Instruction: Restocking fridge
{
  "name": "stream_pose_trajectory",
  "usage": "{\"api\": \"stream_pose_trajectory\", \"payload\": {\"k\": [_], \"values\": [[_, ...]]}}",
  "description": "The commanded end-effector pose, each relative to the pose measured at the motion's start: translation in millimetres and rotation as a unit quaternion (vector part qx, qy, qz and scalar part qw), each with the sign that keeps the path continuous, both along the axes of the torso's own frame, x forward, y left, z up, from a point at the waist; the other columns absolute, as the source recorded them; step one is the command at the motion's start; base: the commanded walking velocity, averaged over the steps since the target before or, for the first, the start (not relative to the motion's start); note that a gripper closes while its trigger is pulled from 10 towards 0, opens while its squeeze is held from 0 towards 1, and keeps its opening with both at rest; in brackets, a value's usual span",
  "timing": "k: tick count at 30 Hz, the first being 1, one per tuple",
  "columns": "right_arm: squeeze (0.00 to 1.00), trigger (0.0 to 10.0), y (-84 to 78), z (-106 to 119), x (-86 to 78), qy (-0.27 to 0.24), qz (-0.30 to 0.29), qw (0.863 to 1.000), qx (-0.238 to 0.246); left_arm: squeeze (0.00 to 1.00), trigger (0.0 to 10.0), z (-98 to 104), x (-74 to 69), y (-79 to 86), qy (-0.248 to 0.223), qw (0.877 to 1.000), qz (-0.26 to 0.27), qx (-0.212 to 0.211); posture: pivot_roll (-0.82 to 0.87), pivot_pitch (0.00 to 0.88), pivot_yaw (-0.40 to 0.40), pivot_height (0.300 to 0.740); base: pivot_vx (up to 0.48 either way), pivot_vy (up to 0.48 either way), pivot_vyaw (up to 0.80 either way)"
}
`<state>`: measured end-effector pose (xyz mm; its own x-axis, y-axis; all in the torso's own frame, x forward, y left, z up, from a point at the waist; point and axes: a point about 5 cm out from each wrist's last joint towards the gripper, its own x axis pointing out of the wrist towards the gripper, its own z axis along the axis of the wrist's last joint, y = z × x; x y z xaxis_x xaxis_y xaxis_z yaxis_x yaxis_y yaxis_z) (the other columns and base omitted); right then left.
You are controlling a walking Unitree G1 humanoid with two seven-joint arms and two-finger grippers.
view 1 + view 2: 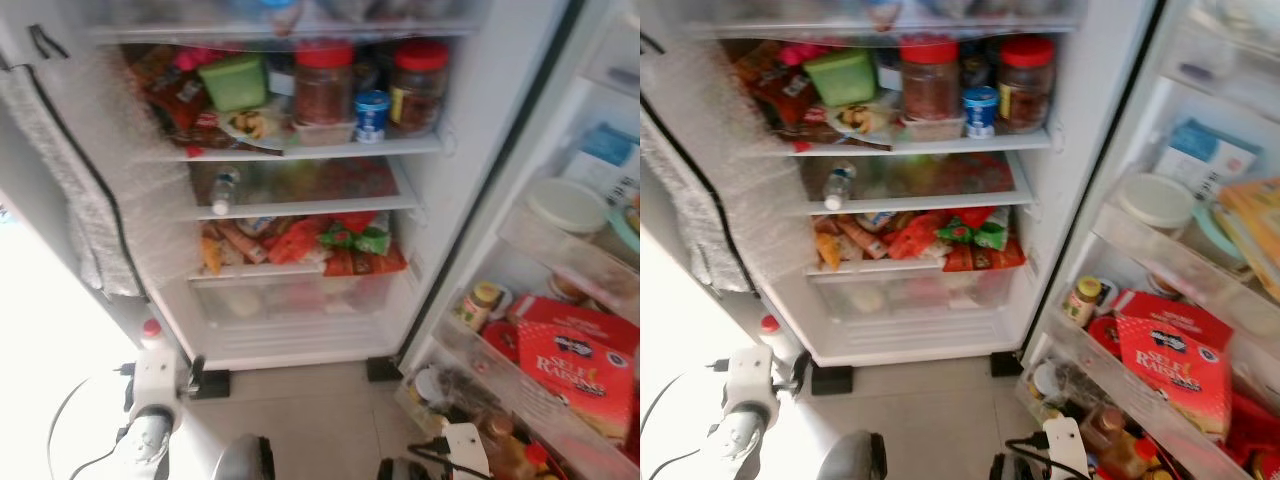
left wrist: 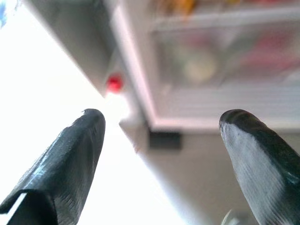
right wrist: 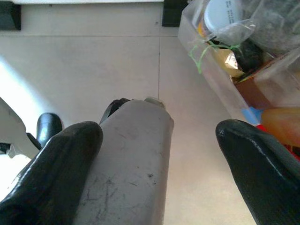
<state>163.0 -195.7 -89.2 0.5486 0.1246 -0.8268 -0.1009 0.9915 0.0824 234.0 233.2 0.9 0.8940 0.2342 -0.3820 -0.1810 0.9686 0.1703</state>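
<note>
The left pincer (image 2: 161,154) is seen spread wide apart in its wrist view, nothing held between its two black fingers (image 2: 65,164), and it is pointed at the foot of the fridge (image 1: 300,345), where a small red-capped bottle (image 1: 151,330) is set on the floor just beside the fridge's lower left corner. The fridge is stood open, its shelves packed: a green tub (image 1: 233,80), two red-lidded jars (image 1: 323,82) and a small blue-topped pot (image 1: 372,113) are ranged on an upper shelf, a clear bottle (image 1: 222,190) is laid on its side on the shelf beneath, and bright packets (image 1: 300,243) are heaped above the clear drawer (image 1: 290,298). The right pincer (image 3: 159,173) is likewise held wide open and empty, low over the pale tiled floor (image 3: 93,65), close beside the bottom door bin (image 3: 211,70). In the door racks at the right a red carton (image 1: 575,360), a yellow-lidded jar (image 1: 481,303) and a white lidded tub (image 1: 566,205) are kept.
</note>
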Motion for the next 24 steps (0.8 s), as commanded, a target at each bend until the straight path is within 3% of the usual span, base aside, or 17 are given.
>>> {"api": "stream_pose_trajectory", "payload": {"k": [1, 2, 4, 6, 7, 24], "values": [[0.0, 10.0, 8.2, -7.6, -14.8, 0.031, 0.003, 0.999, 0.011, 0.0, 10.0, -9.3, -4.4, 4.0, 0.021, 1.0, 0.011, -0.006, 0.04, 0.041, -0.001, 0.636, 0.0, 0.0, 0.0], [0.0, 10.0, 8.5, -7.7, -15.0, 0.031, 0.002, 0.999, 0.011, 0.0, 10.0, -24.5, -12.2, 5.6, 0.064, 0.998, 0.002, -0.006, 0.04, 0.038, 0.002, 0.636, 0.0, 0.0, 0.0], [0.0, 10.0, 8.8, -7.8, -15.0, 0.031, 0.001, 0.999, 0.011, 0.0, 10.0, -31.7, -16.4, 5.9, 0.084, 0.996, 0.0, -0.01, 0.04, 0.031, 0.008, 0.636, 0.0, 0.0, 0.0], [0.0, 10.0, 9.4, -7.9, -15.1, 0.03, -0.002, 0.999, 0.012, 0.0, 10.0, -52.0, -32.8, 7.6, 0.147, 0.989, 0.01, -0.015, 0.03, 0.026, 0.01, 0.636, 0.0, 0.142, 0.0], [0.0, 10.0, 9.5, -7.9, -15.1, 0.029, -0.003, 0.999, 0.012, 0.0, 10.0, -54.9, -35.8, 7.7, 0.156, 0.988, 0.013, -0.017, 0.03, 0.026, 0.01, 0.636, 0.0, 0.285, 0.0], [0.0, 10.0, 9.5, -7.7, -14.8, 0.028, -0.003, 1.0, 0.012, 0.0, 10.0, -75.6, -60.8, 1.4, 0.203, 0.979, 0.019, -0.03, 0.03, 0.041, 0.007, 0.636, 0.0, 0.421, 0.0]]}}
